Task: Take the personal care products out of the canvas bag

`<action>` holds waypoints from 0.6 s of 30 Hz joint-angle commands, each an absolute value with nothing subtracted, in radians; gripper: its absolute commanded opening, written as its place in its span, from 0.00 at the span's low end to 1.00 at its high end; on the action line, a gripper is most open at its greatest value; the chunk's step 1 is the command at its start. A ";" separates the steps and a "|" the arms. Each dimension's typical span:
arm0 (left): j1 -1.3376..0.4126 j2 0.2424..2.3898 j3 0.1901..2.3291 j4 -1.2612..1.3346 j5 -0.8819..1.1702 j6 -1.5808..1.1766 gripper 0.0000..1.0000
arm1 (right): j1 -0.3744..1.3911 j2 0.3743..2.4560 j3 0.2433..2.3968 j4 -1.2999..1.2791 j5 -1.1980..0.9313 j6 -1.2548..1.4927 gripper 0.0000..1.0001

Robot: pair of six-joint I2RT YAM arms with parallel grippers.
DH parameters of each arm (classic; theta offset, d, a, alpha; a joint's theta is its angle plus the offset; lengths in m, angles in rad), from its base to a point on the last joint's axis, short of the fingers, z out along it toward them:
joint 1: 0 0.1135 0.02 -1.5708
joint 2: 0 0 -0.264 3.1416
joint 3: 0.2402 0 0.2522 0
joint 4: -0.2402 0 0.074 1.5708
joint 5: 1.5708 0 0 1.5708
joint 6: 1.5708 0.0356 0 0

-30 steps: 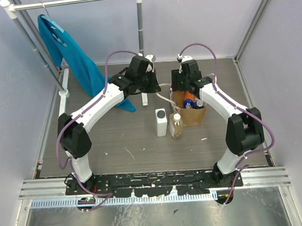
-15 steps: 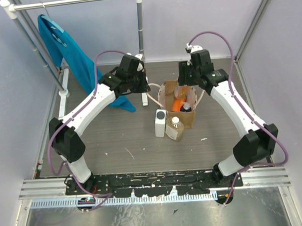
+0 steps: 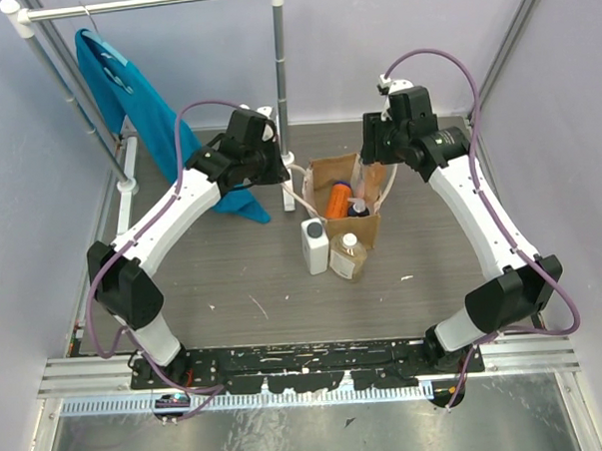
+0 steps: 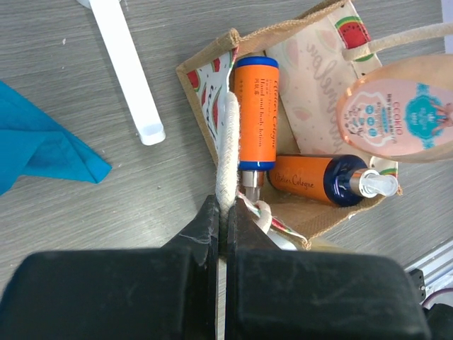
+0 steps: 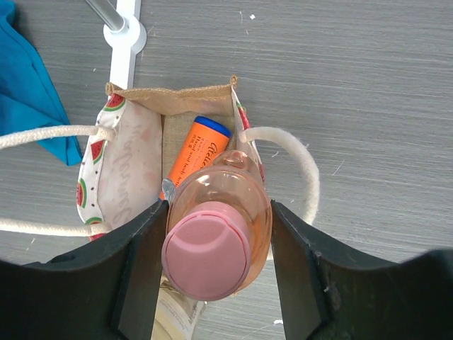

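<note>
**Pink bottle in the right gripper over the open bag**

The right gripper (image 5: 217,212) is holding the pink bottle (image 5: 216,234) between its two fingers. The jaws are standing about half open, pressing on the bottle's sides, and the pink cap is facing the wrist camera. The bottle is hanging over the right side of the bag's mouth. I cannot tell whether its base is clear of the rim.

The left gripper (image 4: 225,205) is pinching the bag's pale cord handle (image 4: 226,156), jaws fully closed on the cord. It is gripping the handle at the left rim of the bag (image 3: 366,231).

The bag is sitting near the middle of the desk (image 3: 233,278), its mouth open and its watermelon-print lining showing. Two orange bottles are lying inside it. The one with the blue band (image 4: 255,113) is lying along the left wall. The one with a dark blue cap and white pump (image 4: 318,180) is lying across the bottom.

Two more bottles are standing upright on the desk, just in front of the bag and side by side. They are the white bottle (image 3: 315,245) on the left and the amber bottle (image 3: 349,256) on the right.

A teal cloth (image 3: 136,103) is hanging from the rack (image 3: 279,57) at the back left.
</note>
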State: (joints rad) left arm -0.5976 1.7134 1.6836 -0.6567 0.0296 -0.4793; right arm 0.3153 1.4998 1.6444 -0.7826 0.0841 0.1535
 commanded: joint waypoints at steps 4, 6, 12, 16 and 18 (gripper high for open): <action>-0.566 1.646 1.656 -0.657 0.001 -0.466 0.00 | 0.317 1.488 1.936 -0.725 0.131 0.119 0.09; -0.563 1.644 1.649 -0.660 0.004 -0.466 0.00 | 0.316 1.516 2.022 -0.779 0.167 0.104 0.09; -0.544 1.618 1.630 -0.674 -0.009 -0.457 0.00 | 0.305 1.495 2.009 -0.803 0.288 0.107 0.10; -0.532 1.573 1.578 -0.657 -0.003 -0.460 0.00 | 0.271 1.443 1.889 -0.760 0.318 0.122 0.10; -0.531 1.555 1.562 -0.652 0.000 -0.462 0.00 | 0.252 1.405 1.802 -0.711 0.300 0.133 0.11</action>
State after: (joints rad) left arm -0.5537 1.6367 1.5845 -0.6750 0.0273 -0.4751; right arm 0.2886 1.5127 1.8870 -0.8833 0.2474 0.1265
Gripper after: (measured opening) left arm 0.026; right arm 0.606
